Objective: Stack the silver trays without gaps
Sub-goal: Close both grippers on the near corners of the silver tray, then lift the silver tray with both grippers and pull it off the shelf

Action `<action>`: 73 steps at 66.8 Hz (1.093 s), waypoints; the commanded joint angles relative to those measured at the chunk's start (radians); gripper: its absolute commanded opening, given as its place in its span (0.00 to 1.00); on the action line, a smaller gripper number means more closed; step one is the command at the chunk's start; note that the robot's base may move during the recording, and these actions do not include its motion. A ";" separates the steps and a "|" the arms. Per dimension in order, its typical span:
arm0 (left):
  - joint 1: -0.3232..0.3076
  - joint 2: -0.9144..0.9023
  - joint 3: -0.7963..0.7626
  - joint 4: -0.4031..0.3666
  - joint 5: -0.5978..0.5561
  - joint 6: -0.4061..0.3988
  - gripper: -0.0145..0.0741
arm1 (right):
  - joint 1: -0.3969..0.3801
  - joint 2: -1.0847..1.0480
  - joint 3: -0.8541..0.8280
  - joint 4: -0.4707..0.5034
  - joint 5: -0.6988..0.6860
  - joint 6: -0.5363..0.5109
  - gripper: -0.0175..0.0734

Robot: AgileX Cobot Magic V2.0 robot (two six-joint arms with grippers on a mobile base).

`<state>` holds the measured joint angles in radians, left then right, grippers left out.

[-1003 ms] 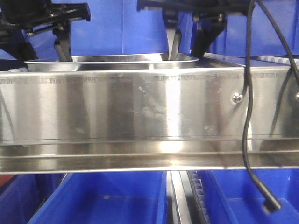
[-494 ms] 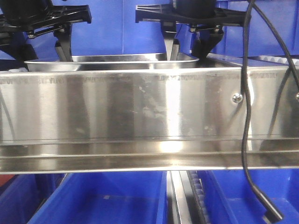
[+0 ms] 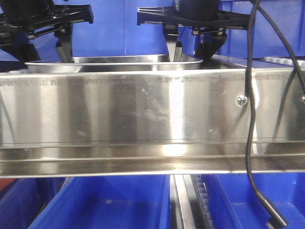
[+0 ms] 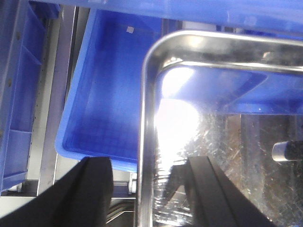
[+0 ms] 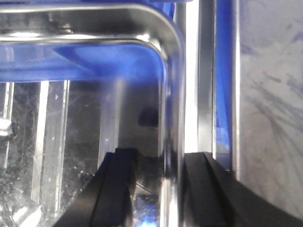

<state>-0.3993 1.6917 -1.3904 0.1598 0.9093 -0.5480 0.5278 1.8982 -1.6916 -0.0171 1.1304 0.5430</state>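
The silver trays (image 3: 119,65) sit behind the steel rail, only their rims showing from the front. My left gripper (image 3: 42,51) is open and straddles the left rim (image 4: 146,104). One finger (image 4: 92,189) is outside over the bin and the other (image 4: 213,194) is inside the pan, both apart from the metal. My right gripper (image 3: 190,51) is open and straddles the right rim (image 5: 171,52), one finger (image 5: 118,189) inside and one (image 5: 203,189) outside. Two rim lines run close together at the far corner (image 5: 142,23). How many trays are nested I cannot tell.
A long brushed-steel rail (image 3: 143,109) with a screw (image 3: 242,99) fills the foreground. A black cable (image 3: 249,143) hangs across its right side. Blue bins lie below (image 3: 109,205) and to the left of the trays (image 4: 104,85). A scratched steel surface (image 5: 270,94) borders the right.
The right gripper has come down a little over the tray's right end. The left gripper and the trays have not moved.
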 commanded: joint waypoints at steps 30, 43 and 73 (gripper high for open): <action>-0.003 0.001 -0.006 0.003 0.016 0.021 0.15 | -0.006 -0.003 -0.004 -0.008 0.001 -0.001 0.16; -0.003 -0.015 -0.010 -0.005 0.023 0.021 0.15 | 0.000 -0.032 -0.004 -0.011 -0.013 0.004 0.17; -0.124 -0.270 -0.010 0.096 0.096 -0.111 0.15 | 0.177 -0.226 -0.004 -0.247 -0.024 0.179 0.16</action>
<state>-0.4709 1.4907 -1.3912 0.2517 1.0094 -0.6181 0.6535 1.7230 -1.6921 -0.2438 1.1493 0.6936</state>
